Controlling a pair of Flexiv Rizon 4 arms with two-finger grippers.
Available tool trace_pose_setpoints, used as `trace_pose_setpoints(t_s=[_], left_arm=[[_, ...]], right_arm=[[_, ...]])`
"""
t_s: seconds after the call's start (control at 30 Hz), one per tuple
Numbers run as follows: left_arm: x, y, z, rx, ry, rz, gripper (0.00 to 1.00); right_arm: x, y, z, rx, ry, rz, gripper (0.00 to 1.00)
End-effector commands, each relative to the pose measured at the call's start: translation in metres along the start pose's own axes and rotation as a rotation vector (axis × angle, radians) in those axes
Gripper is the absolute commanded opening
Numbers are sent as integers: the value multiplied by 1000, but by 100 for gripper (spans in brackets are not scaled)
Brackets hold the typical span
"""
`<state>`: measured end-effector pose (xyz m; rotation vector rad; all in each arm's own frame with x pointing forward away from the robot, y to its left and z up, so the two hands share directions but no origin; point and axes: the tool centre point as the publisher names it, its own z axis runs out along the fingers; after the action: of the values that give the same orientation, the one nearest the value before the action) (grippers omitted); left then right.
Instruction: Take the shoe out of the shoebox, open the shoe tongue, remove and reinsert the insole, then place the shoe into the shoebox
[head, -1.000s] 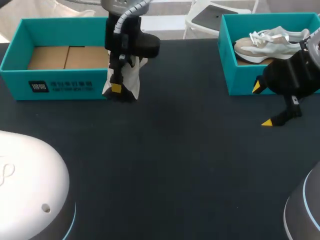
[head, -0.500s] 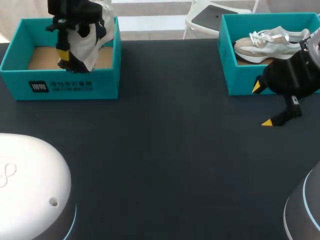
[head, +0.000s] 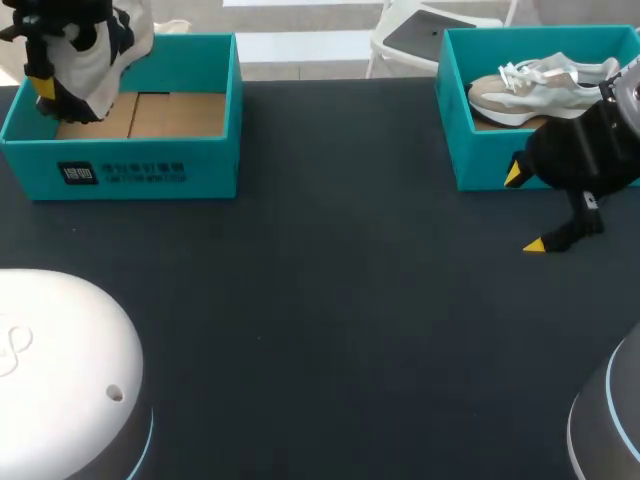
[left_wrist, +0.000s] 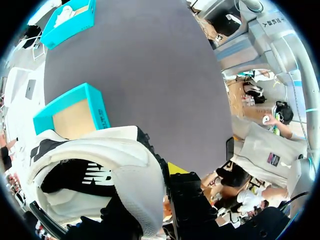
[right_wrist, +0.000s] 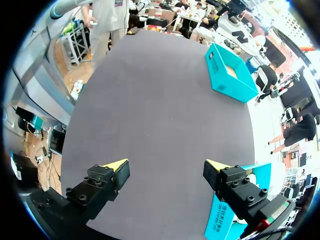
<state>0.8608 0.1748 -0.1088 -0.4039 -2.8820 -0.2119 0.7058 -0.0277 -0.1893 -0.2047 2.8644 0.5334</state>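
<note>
Dark desk is carrying two teal shoeboxes, well apart at its far corners. Above the far left corner of the left shoebox, a white-and-black shoe is hanging in the air. The left tool is clamping it between its fingers. The right tool is hovering over the desk with its fingers spread wide. It is sitting just in front of the right shoebox, where a second shoe, pale grey and white, is lying.
</note>
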Motion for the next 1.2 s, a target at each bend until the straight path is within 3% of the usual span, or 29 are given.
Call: trace_pose_setpoints(t_s=[0.03, 0.3, 0.47, 0.63, 0.8, 1.2], left_arm=[[0, 0, -1, -2, -2, 1, 0], [-2, 4, 0, -23, -40, 11, 0], [-22, 37, 9, -46, -77, 58, 0], [-49, 73, 20, -42, -66, -31, 0], [-71, 103, 30, -3, -49, -96, 0], [-107, 149, 50, 78, -36, -74, 0]], right_arm=[[-2, 1, 1, 3, 3, 1, 100], [-2, 1, 1, 3, 3, 1, 100], [-2, 1, 1, 3, 3, 1, 100], [-2, 1, 1, 3, 3, 1, 100], [-2, 1, 1, 3, 3, 1, 100], [-2, 1, 1, 3, 3, 1, 100]])
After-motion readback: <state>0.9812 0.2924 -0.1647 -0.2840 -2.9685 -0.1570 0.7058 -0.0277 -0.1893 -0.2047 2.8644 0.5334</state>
